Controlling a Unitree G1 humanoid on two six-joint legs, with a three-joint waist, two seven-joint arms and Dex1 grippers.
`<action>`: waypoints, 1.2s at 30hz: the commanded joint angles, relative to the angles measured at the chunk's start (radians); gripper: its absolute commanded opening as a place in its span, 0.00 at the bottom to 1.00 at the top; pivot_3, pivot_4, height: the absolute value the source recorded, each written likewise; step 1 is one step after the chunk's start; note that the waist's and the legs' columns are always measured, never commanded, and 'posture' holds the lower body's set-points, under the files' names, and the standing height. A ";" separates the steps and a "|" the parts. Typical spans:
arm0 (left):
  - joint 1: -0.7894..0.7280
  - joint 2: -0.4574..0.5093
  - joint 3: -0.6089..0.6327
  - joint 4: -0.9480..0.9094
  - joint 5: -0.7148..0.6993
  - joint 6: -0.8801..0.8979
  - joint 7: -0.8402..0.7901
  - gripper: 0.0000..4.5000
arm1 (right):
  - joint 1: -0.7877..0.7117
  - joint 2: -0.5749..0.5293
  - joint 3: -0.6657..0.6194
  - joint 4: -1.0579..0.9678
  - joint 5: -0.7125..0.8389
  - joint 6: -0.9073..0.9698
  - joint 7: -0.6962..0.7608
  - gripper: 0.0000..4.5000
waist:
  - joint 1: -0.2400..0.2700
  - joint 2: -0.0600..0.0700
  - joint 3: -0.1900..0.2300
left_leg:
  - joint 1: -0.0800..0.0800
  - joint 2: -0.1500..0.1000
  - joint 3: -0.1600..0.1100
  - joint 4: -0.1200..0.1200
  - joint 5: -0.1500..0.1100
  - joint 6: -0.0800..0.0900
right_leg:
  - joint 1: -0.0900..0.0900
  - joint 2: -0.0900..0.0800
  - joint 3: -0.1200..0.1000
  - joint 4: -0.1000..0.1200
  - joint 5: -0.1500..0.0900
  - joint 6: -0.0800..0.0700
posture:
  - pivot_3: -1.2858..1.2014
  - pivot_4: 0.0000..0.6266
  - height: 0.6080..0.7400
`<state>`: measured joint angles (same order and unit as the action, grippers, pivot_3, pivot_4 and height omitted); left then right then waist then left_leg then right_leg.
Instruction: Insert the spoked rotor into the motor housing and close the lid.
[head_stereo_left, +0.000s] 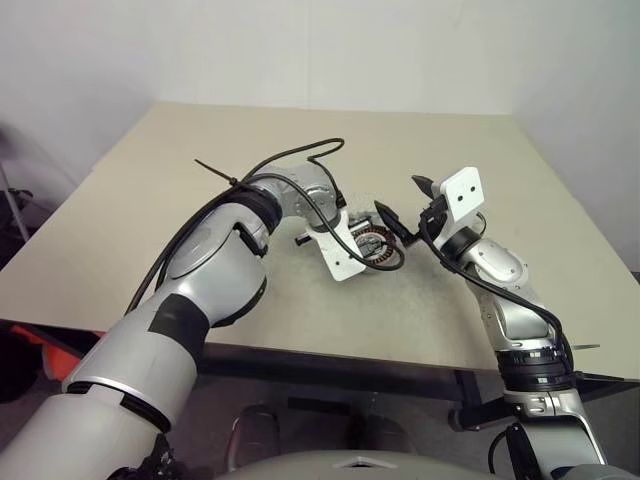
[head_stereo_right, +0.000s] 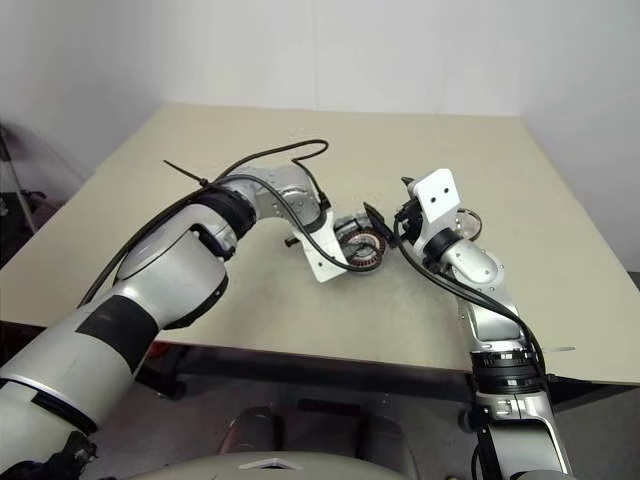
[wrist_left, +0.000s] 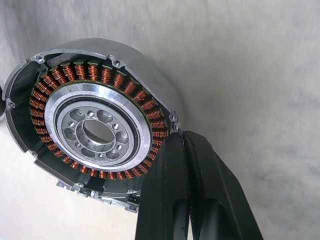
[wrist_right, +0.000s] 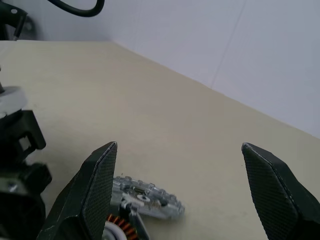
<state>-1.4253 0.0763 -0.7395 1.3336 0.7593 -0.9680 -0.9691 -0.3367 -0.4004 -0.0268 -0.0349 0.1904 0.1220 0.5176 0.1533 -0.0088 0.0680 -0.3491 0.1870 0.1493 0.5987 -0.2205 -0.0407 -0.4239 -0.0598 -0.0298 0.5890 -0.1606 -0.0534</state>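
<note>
The motor housing (wrist_left: 95, 75), a silver ring lined with copper windings, lies on the table (head_stereo_left: 150, 220). A silver disc with round holes (wrist_left: 97, 131) sits in its middle; I cannot tell whether it is the spoked rotor. My left gripper (wrist_left: 183, 136) points down, shut on the housing's outer rim. My right gripper (wrist_right: 179, 145) hovers just right of the housing (head_stereo_right: 362, 246), about level, open and empty. A round silver part (head_stereo_right: 464, 221) lies on the table behind the right gripper; I cannot tell whether it is the lid.
The beige table has free room to the far side and the left. Its near edge (head_stereo_left: 330, 352) runs just below the arms. A black cable (head_stereo_left: 300, 152) loops off my left forearm. White walls stand behind the table.
</note>
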 joint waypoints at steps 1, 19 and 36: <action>-0.009 -0.009 0.029 -0.014 -0.042 -0.024 -0.014 0.01 | -0.018 0.001 -0.010 -0.050 0.004 -0.003 -0.005 1.00 | 0.000 0.000 0.000 | 0.000 0.000 0.000 0.000 0.000 0.000 | 0.000 0.000 0.000 0.000 0.000 0.000 | 0.52 0.00 1.00; 0.033 -0.030 0.026 -0.014 -0.051 -0.018 -0.025 0.16 | -0.013 0.008 -0.014 -0.062 0.007 0.004 -0.007 1.00 | -0.001 0.000 0.000 | 0.000 0.000 0.000 0.000 0.000 0.000 | 0.000 0.000 0.000 0.000 0.000 0.000 | 0.52 0.00 1.00; 0.036 0.136 0.145 -0.036 -0.186 -0.033 -0.128 0.29 | -0.077 0.031 0.006 0.031 0.004 -0.022 0.027 1.00 | -0.003 0.000 0.000 | 0.001 0.000 0.000 0.000 0.000 0.000 | 0.000 0.000 0.000 0.001 0.000 0.000 | 0.52 0.00 1.00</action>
<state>-1.3740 0.1777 -0.6385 1.3202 0.6247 -0.9926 -1.0770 -0.3826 -0.3744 -0.0226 0.0021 0.1903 0.1269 0.5396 0.1507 -0.0086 0.0679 -0.3479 0.1872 0.1494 0.5985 -0.2204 -0.0408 -0.4239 -0.0597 -0.0296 0.5897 -0.1606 -0.0535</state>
